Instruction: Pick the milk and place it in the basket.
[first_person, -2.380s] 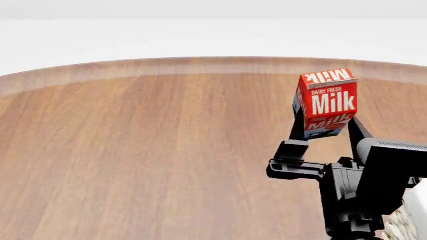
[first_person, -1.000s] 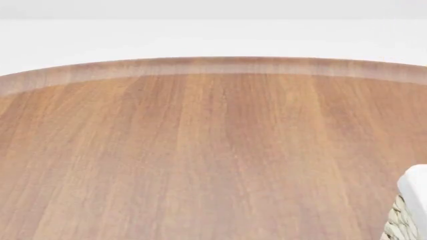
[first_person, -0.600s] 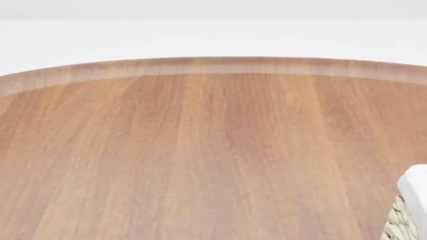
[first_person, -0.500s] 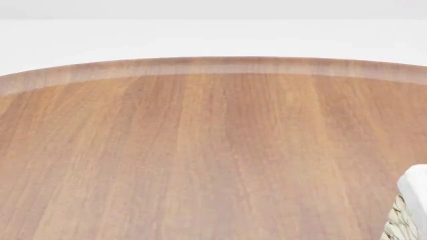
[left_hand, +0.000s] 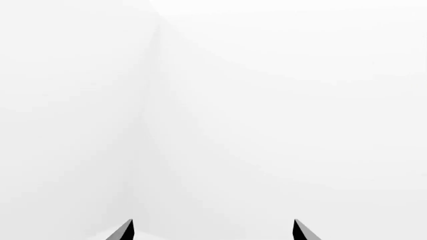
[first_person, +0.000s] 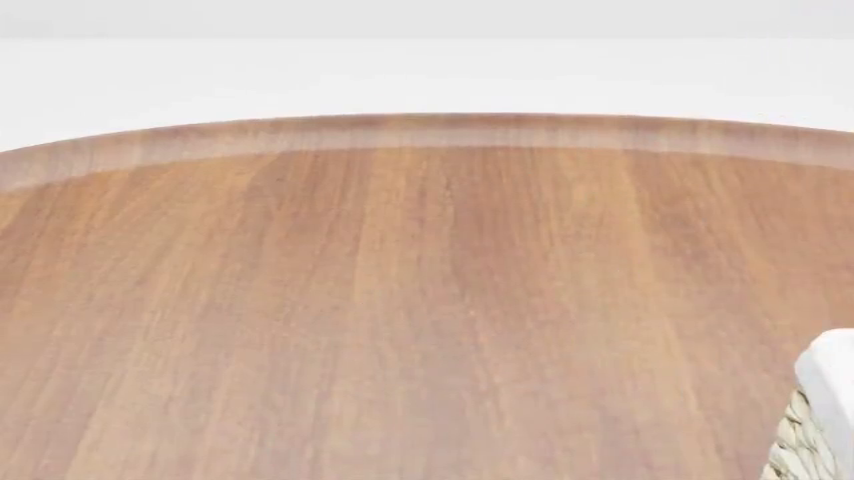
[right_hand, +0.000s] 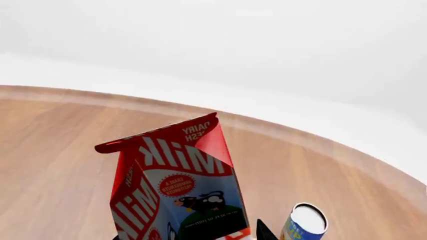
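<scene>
Although neither arm appears in the head view, the milk (right_hand: 177, 187) is seen close before the right wrist camera, upright with its gable slightly tilted, its long axis running away from the jaws. Only one dark tip shows beside its base, so it cannot be told whether the right jaws are clamped on it. A corner of the basket (first_person: 817, 415) is cut off at the counter (first_person: 400, 300) edge, on the robot's right; the right arm is judged nearer. The left gripper (left_hand: 212, 231) stands spread wide, holding nothing. A small can (right_hand: 305, 222) stands just beside the carton.
</scene>
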